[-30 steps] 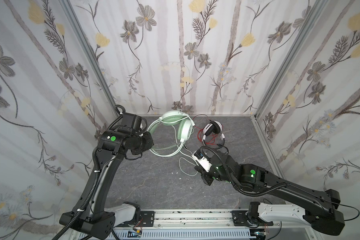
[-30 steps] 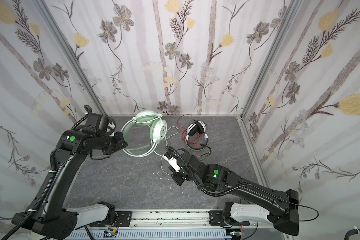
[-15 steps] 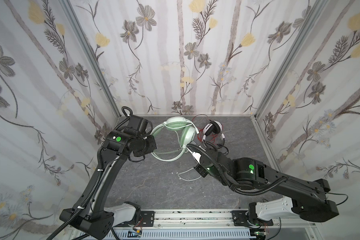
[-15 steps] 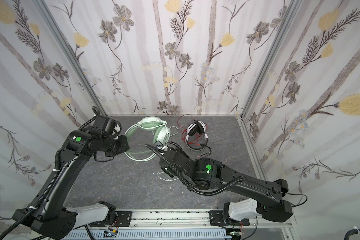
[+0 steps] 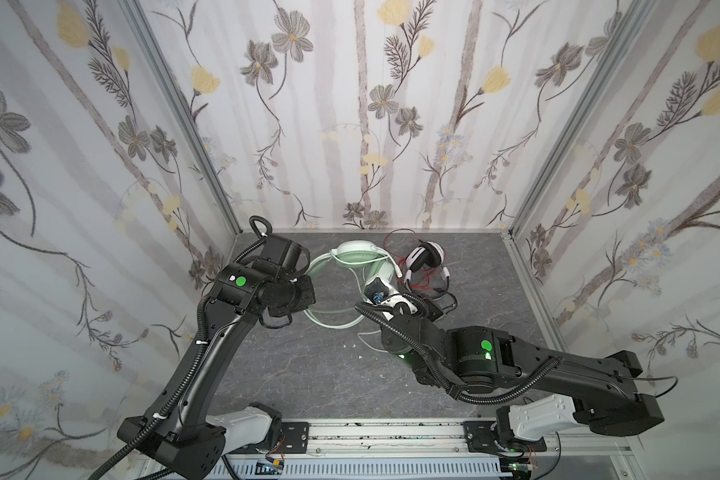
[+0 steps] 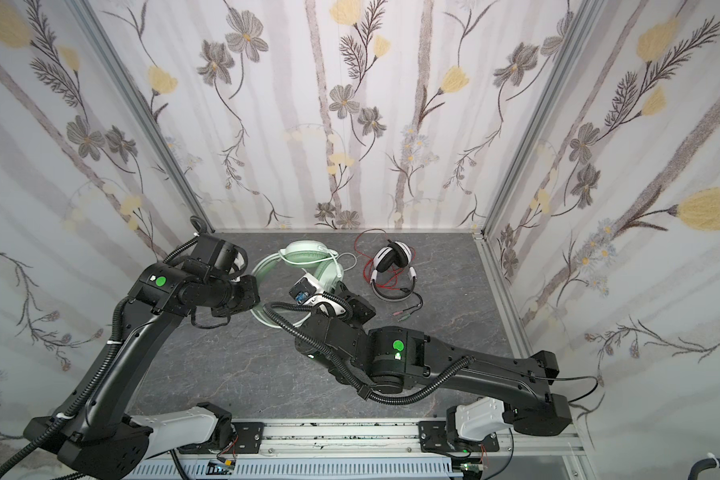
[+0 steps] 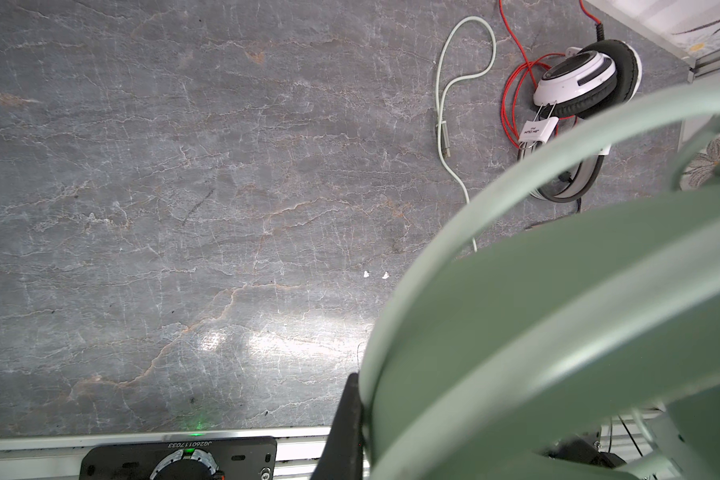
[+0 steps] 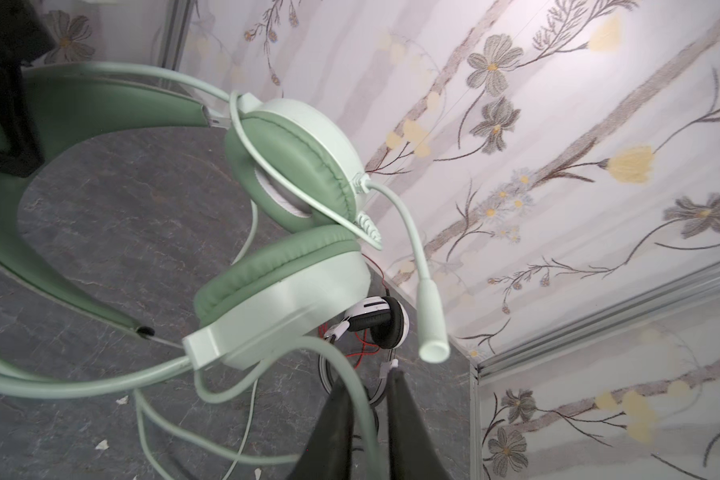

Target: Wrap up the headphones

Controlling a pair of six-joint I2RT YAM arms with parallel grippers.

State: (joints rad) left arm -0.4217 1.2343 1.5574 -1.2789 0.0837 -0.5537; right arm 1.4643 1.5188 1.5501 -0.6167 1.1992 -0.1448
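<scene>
L gripper (image 5: 306, 297) clamped on green headset (image 8: 292, 286) band (image 8: 100, 104), held up off table (image 5: 292, 374) so cord (image 8: 352, 378) hangs free. R gripper (image 8: 368, 386) jaws slightly apart, cord btwn, prob guiding wrap. White headset (image 5: 427, 259) on table nearby.

Two headsets: one mint-green headset (image 5: 352, 253), one white-and-black headset (image 5: 425, 257) right of it (both far). Two cords: one pale green cord (image 7: 445, 95), one red cord (image 7: 504, 102). Two arms: left arm (image 5: 208, 345), right arm (image 5: 558, 370). At least two white scraps (image 7: 366, 274).
</scene>
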